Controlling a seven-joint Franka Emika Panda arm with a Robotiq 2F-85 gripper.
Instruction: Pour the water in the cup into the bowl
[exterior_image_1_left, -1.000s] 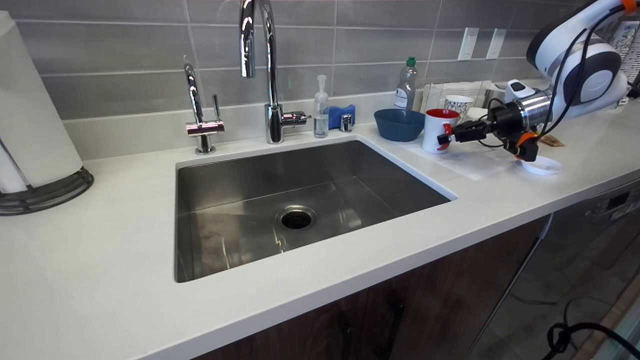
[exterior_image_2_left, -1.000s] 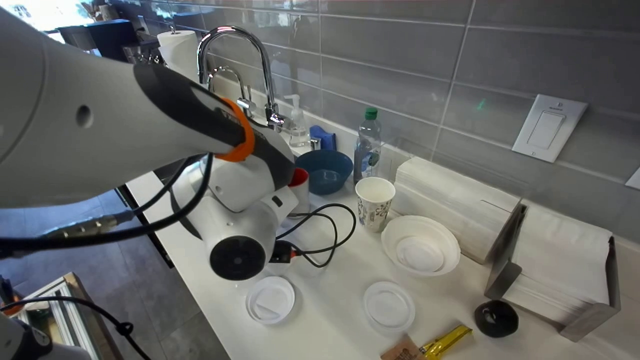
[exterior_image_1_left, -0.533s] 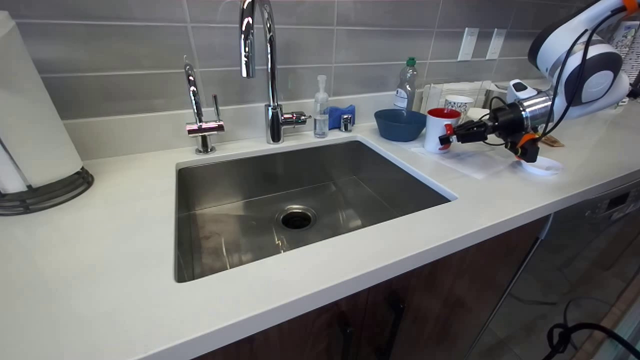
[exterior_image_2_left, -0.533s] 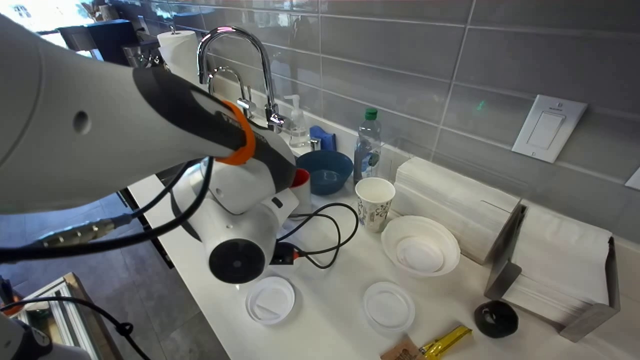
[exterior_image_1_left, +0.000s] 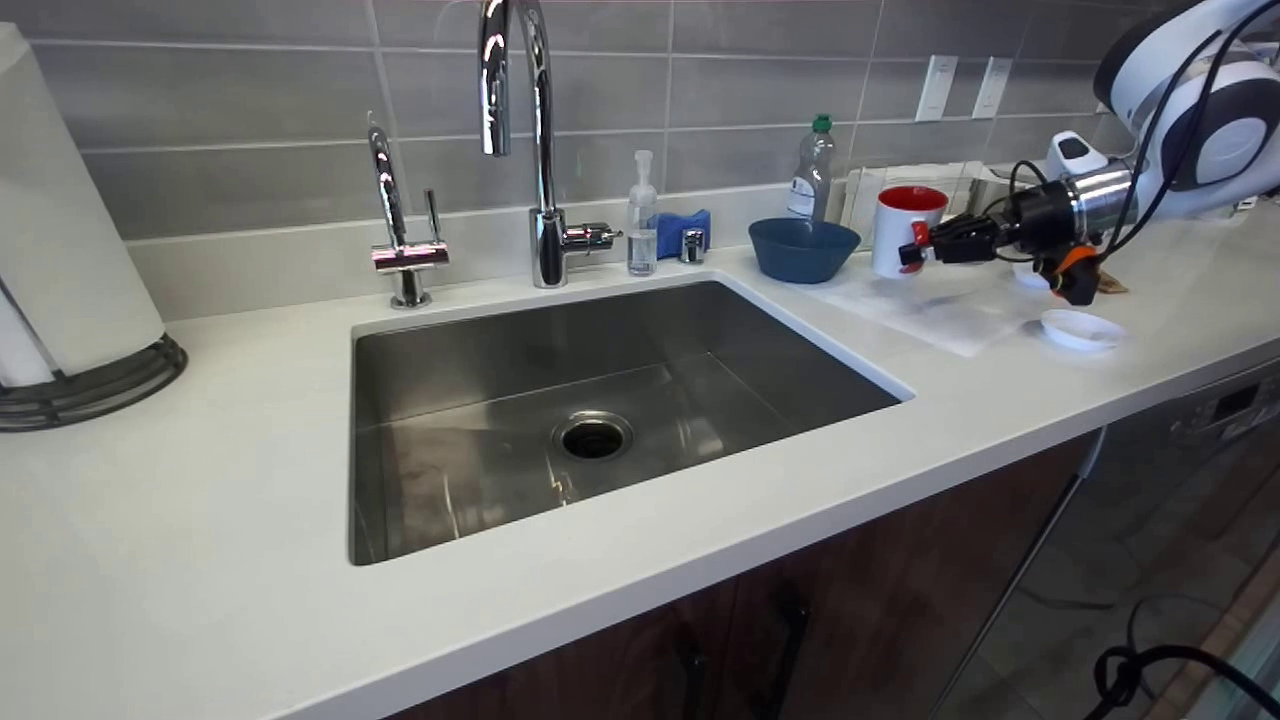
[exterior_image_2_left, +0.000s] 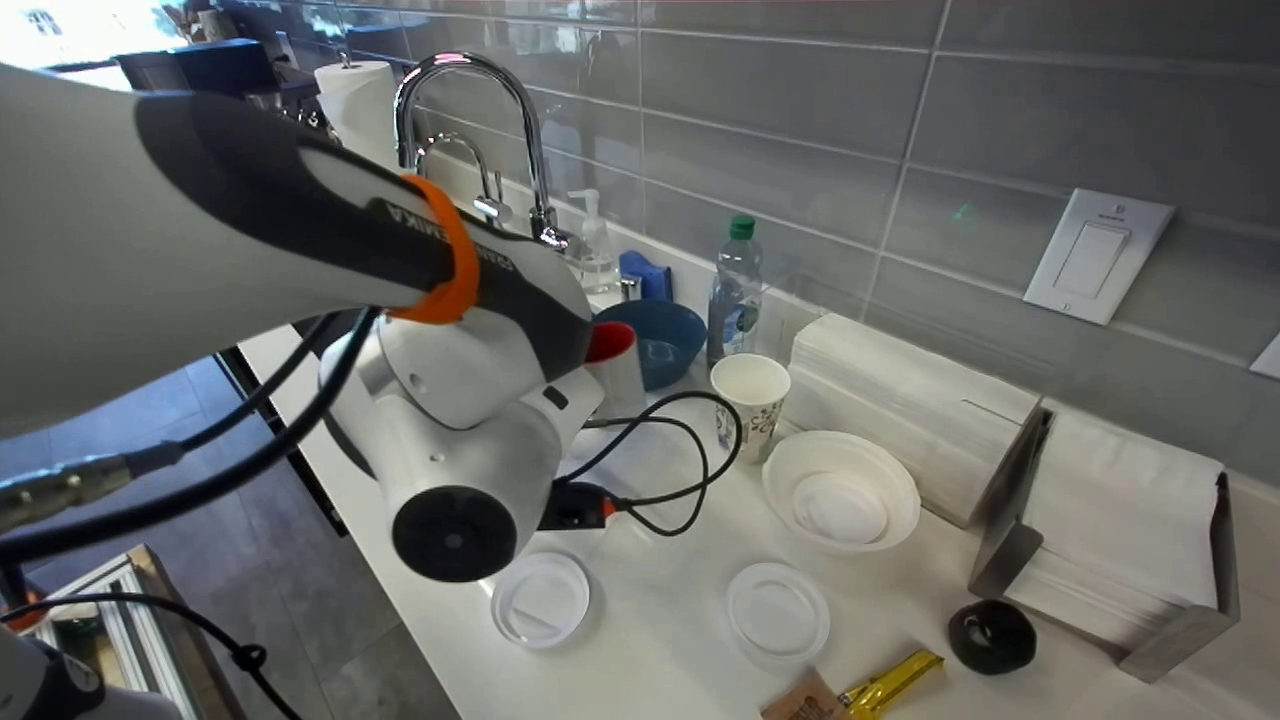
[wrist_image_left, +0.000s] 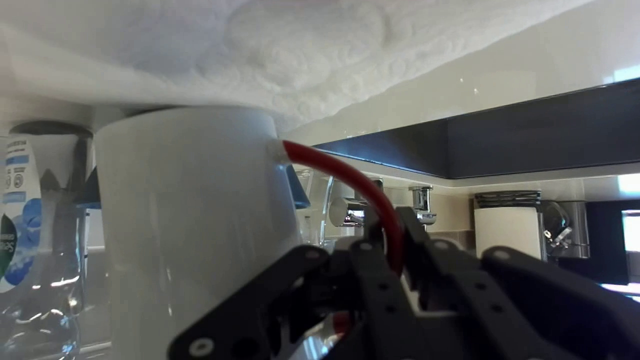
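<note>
Jaws pinching its red handle (wrist_image_left: 352, 176), the mug (exterior_image_1_left: 900, 238) had just risen near the blue bowl (exterior_image_1_left: 803, 252); pouring seemed next.

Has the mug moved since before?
Yes: in an exterior view, the mug has shifted up and to the picture's right against the unmoved blue bowl.

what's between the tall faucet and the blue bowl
Between the tall faucet and the bowl: a clear pump bottle, a blue item and a chrome cap, seen in both exterior views.
</note>
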